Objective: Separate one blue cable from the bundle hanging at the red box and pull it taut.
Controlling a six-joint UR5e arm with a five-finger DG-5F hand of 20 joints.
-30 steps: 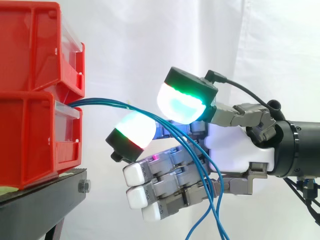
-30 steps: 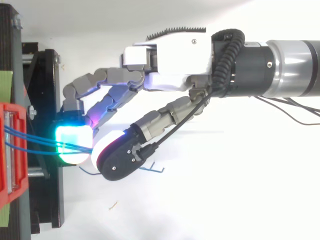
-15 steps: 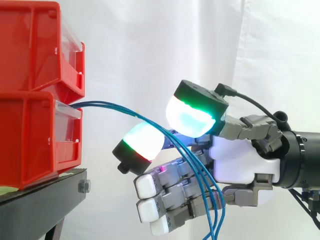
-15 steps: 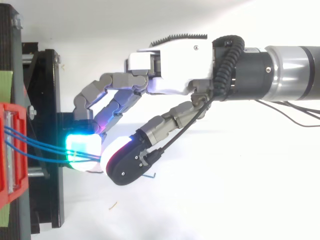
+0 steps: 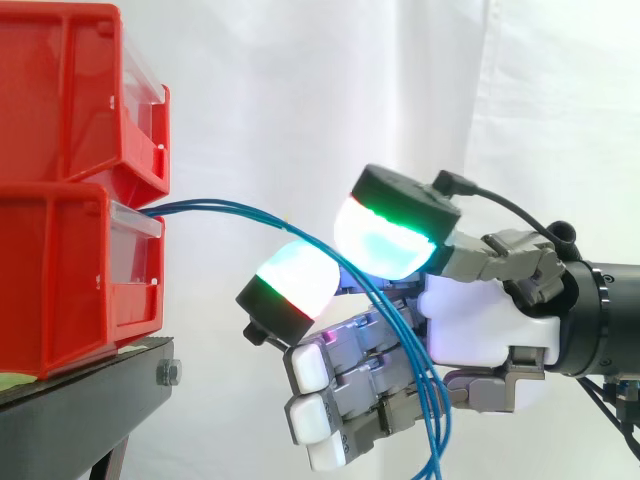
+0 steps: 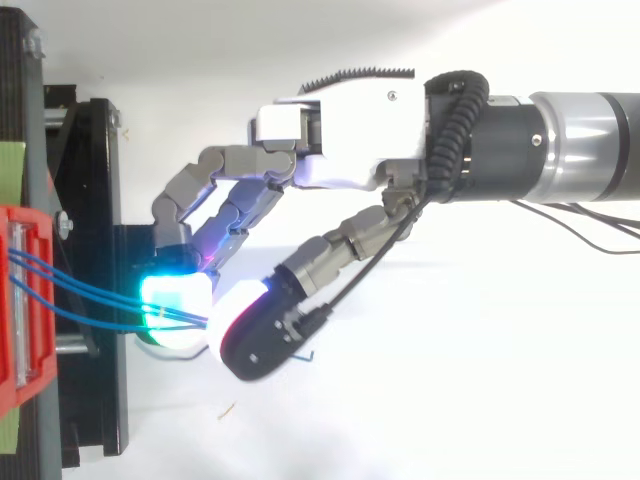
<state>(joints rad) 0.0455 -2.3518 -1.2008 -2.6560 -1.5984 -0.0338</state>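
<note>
Blue cables (image 5: 230, 209), pinched between pads (image 5: 385, 235) of hand (image 5: 475, 320)

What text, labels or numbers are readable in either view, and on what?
None can be read.
Red bins: no print shows, and the clear strips on their front edges look blank.
Hand: no legible marking on its white casing.
Blue cables: no print visible on them.
</note>
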